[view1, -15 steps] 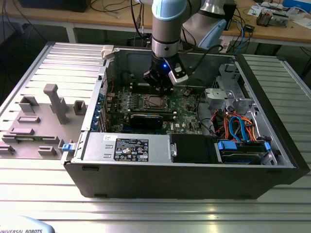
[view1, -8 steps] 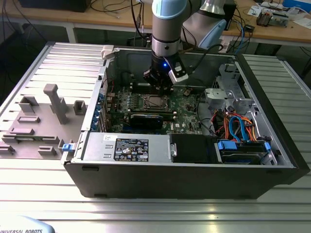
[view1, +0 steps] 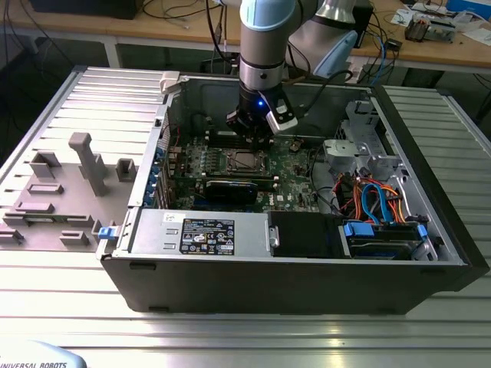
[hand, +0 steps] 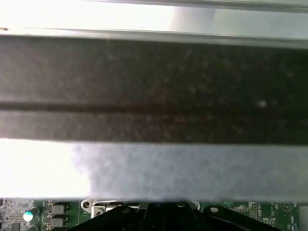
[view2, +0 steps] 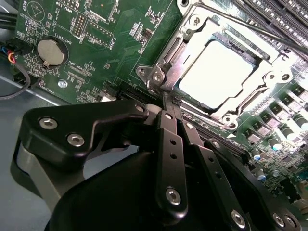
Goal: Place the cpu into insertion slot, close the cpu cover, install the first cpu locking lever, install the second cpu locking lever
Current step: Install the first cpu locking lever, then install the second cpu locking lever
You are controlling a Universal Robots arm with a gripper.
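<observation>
**Cpu seated, cover down**

The gripper (view2: 166,98) – black, bolted metal links – has its jaws clenched together on nothing, its tip touching a corner of the insertion slot (view2: 163,62). The cpu (view2: 216,74), dull silver and square, lies inside under the shiny cpu cover (view2: 192,36) on the green circuit board (view2: 120,43).

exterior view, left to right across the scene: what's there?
Grey fixture blocks → blue clip at the case corner → labelled power supply → cpu in the insertion slot, under the gripper → blue and orange cables.
</observation>
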